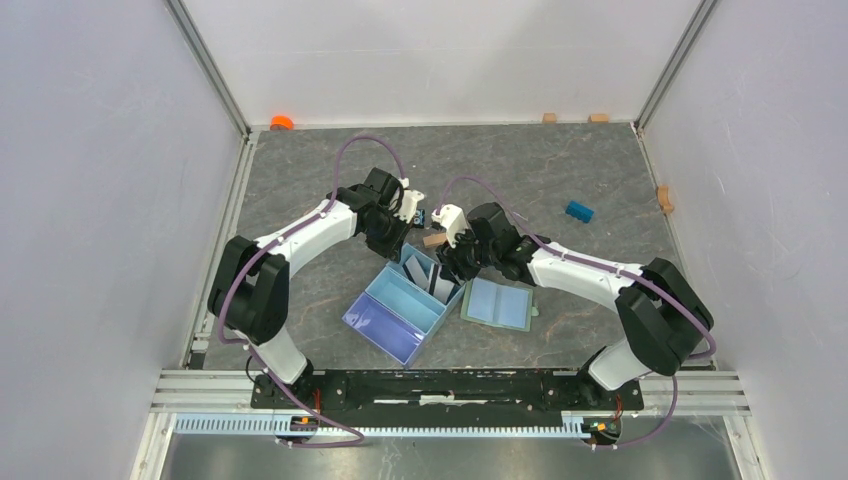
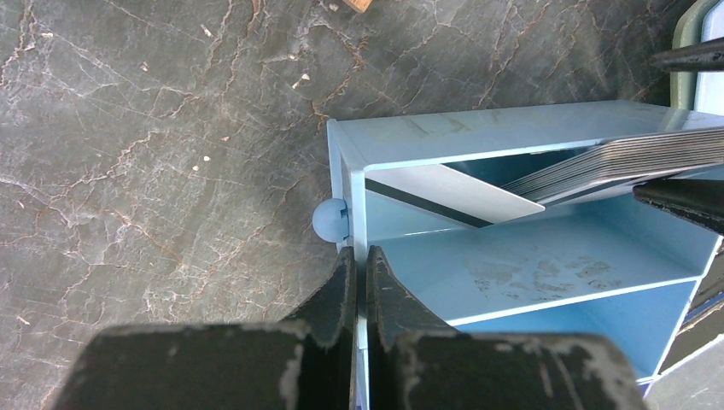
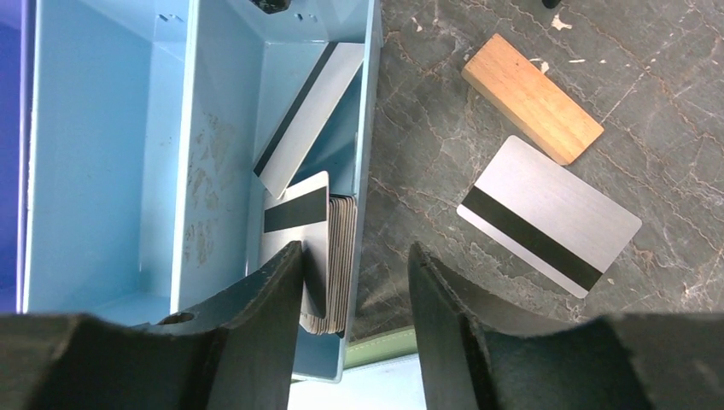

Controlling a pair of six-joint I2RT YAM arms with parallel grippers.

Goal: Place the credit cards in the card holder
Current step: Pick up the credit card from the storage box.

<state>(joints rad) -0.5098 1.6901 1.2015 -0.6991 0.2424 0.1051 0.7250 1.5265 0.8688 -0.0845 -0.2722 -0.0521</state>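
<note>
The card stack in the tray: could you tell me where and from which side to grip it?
Probably pinch the card stack across its faces from above, near the top edge; it stands on edge beside the tray wall, leaving that edge and its striped front face exposed.

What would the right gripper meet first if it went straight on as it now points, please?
The right gripper would probably meet the stack of grey dark-striped cards leaning against the light blue tray's wall; depth is unclear.
</note>
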